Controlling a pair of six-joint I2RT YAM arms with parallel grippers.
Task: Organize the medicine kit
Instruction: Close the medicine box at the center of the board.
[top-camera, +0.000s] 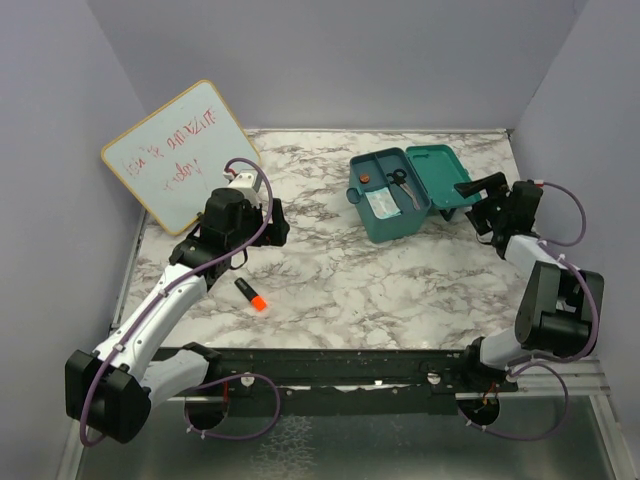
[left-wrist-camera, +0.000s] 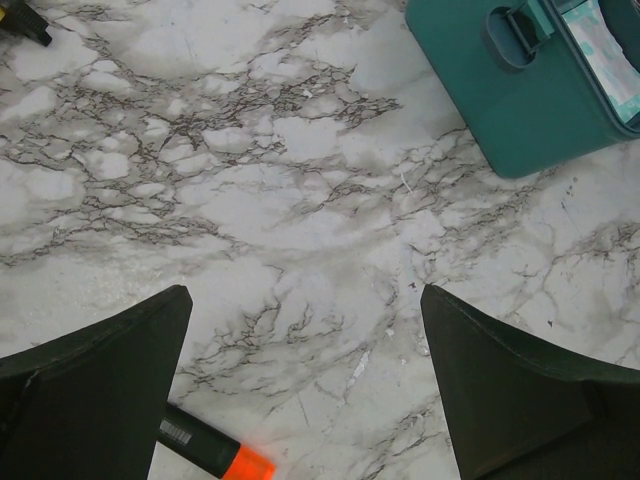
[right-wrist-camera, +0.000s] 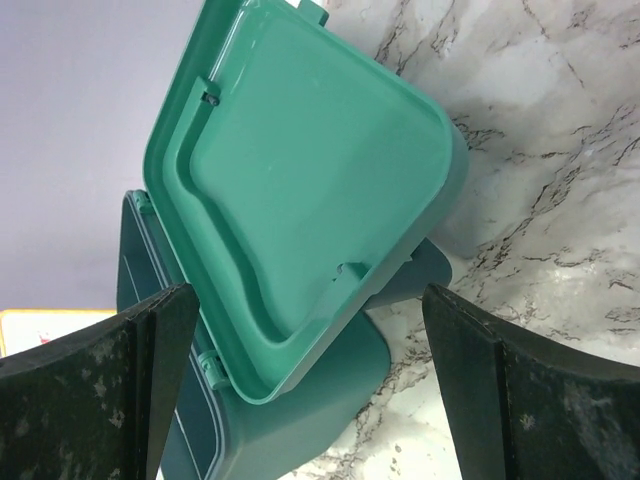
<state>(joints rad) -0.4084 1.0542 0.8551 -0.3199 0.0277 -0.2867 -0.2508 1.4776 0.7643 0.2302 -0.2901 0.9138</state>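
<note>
The kit (top-camera: 390, 228) is sitting open at the desk's (top-camera: 340, 270) far right. The right claw (top-camera: 478, 200) is gaping wide and empty beside its lid (right-wrist-camera: 310, 160), while the left claw (left-wrist-camera: 305, 300) is hovering wide open, holding nothing, near a marker (top-camera: 251, 293).

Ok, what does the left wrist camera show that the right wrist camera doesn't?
Only the left wrist: a black marker with an orange cap lying on the marble table, and the medicine kit seen from its front wall, with the latch. Only the right wrist: the inside of the kit's raised lid, and a corner of the whiteboard. Both: the kit, the table, and that camera's own jaws standing open.
</note>
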